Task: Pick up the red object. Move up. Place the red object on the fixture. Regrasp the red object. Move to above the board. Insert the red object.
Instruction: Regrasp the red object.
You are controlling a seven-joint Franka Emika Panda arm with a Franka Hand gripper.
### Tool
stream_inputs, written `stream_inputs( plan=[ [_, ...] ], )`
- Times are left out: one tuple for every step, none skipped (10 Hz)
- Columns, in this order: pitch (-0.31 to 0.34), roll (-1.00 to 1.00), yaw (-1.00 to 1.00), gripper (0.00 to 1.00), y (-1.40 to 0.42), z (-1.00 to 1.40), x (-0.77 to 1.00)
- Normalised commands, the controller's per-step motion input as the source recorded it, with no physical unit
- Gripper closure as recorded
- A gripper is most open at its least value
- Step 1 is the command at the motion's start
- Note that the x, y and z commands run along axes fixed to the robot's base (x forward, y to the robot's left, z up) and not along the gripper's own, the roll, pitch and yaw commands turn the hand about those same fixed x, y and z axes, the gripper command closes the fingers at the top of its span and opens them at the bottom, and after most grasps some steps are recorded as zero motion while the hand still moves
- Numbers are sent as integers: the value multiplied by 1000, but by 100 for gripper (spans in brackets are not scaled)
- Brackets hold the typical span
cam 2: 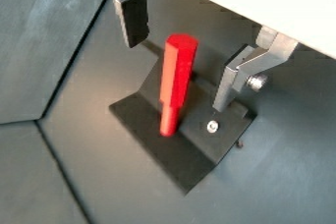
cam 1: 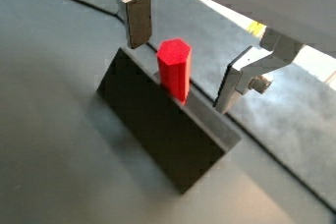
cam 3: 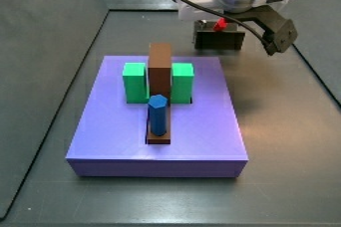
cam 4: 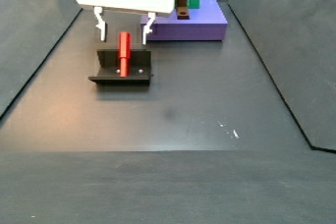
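In a side view, reading left to right: the fixture [cam 4: 121,69] sits on the dark floor to the left, the red object [cam 4: 126,53] leaning on it, and the gripper [cam 4: 125,27] hangs directly over both. The board [cam 4: 192,24] lies to the right and behind, well apart from the fixture.

Gripper state: jaws spread wide, nothing held. In both wrist views the fingers [cam 1: 137,20] stand either side of the red object [cam 1: 175,67], clear air on both flanks, no contact.

Red object is propped tilted against the fixture [cam 2: 184,140] wall, lower end on the base plate, upper end free between the fingers [cam 2: 133,17].

Judgement: stage is the regrasp, not yet closed.

Risks from here:
- peg is only leaning; if one pad touches first on closing, it may push the peg sideways along the wall and topple it
- a descent too deep could drive a fingertip into the fixture wall
- a grasp taken skewed would carry the tilt to the board [cam 3: 160,121], and the insertion may jam

Centring over the peg before closing looks essential
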Motion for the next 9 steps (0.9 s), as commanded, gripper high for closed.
stream_inputs(
  plan=[
    [54,843,146,0,-14,-60,97],
    [100,549,0,0,-29,-191,86],
    [114,426,0,0,-11,-223,109],
    [103,329,0,0,-23,-266,91],
    [143,171,-20,0,-34,-109,109],
    [146,83,-26,0,-46,0,86],
    [109,49,-20,0,-57,0,77],
    [0,0,0,0,0,0,0],
    [0,0,0,100,0,0,0]
  ],
)
